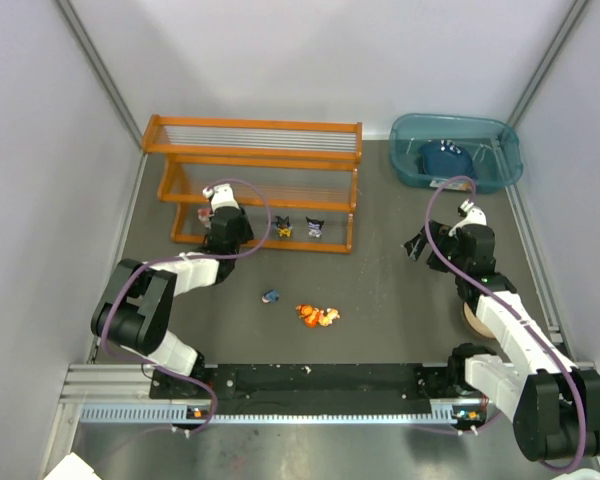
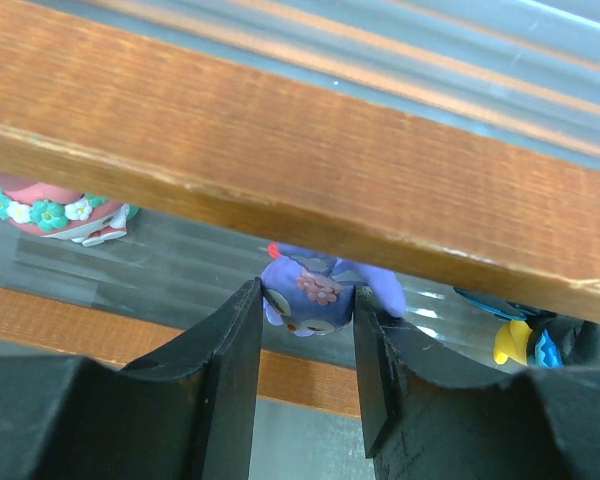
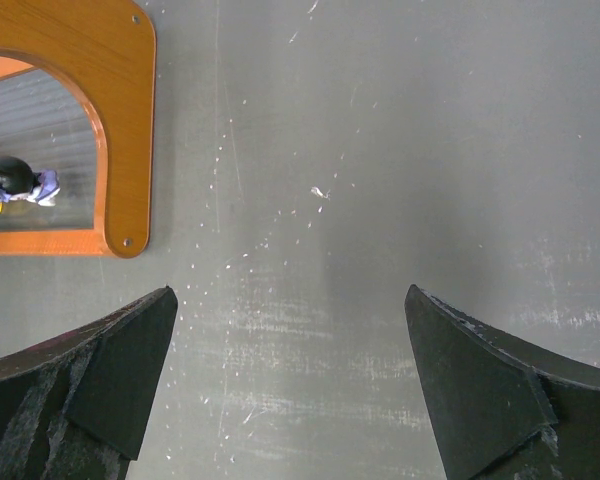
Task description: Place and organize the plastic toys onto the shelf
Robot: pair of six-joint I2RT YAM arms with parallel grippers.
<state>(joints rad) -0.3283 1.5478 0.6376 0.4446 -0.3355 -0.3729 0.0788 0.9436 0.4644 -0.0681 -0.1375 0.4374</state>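
The orange shelf [image 1: 252, 152] stands at the back left. My left gripper [image 1: 223, 224] reaches into its bottom tier and is shut on a purple toy [image 2: 313, 292], held just under a wooden rail [image 2: 310, 170]. A pink toy [image 2: 52, 211] stands to the left on that tier, and a blue and yellow toy [image 2: 525, 338] to the right. Three toys [image 1: 283, 229] [image 1: 315, 228] stand on the bottom tier. A blue toy [image 1: 271, 296] and orange and yellow toys [image 1: 318, 316] lie on the table. My right gripper [image 1: 417, 246] is open and empty above bare table [image 3: 310, 330].
A teal bin [image 1: 504, 158] holding a dark blue item [image 1: 445, 158] stands at the back right. A tan round object [image 1: 474, 321] lies by the right arm. The shelf's end panel [image 3: 120, 130] shows in the right wrist view, with a black and purple toy [image 3: 15, 183] behind it.
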